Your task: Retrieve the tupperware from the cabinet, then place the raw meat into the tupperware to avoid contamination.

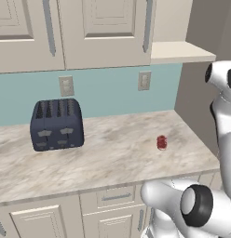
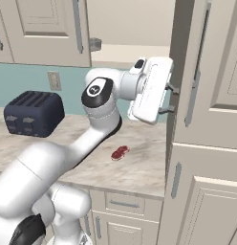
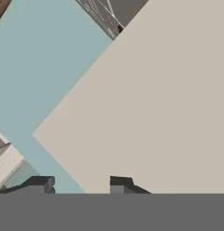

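The cabinet's right door (image 2: 206, 72) stands swung open, edge-on to me, with its long grey bar handle (image 2: 193, 91) facing right. Behind it the plain beige shelf (image 1: 182, 52) has the grey tupperware at its left end, partly in view. My gripper (image 2: 170, 99) is up at the open door's near edge, its fingertips against or very close to it. In the hand view the gripper (image 3: 81, 184) has its two tips apart, a beige panel (image 3: 154, 113) close in front and nothing gripped. The raw meat (image 1: 161, 142) (image 2: 120, 152) lies on the marble counter (image 1: 112, 158), below the arm.
A dark blue toaster (image 1: 57, 124) (image 2: 33, 114) stands at the left against the teal wall. The cabinet's closed doors (image 1: 105, 32) hang above it. Drawer fronts (image 2: 124, 205) run under the counter edge. A tall beige unit (image 2: 206, 191) closes off the right side.
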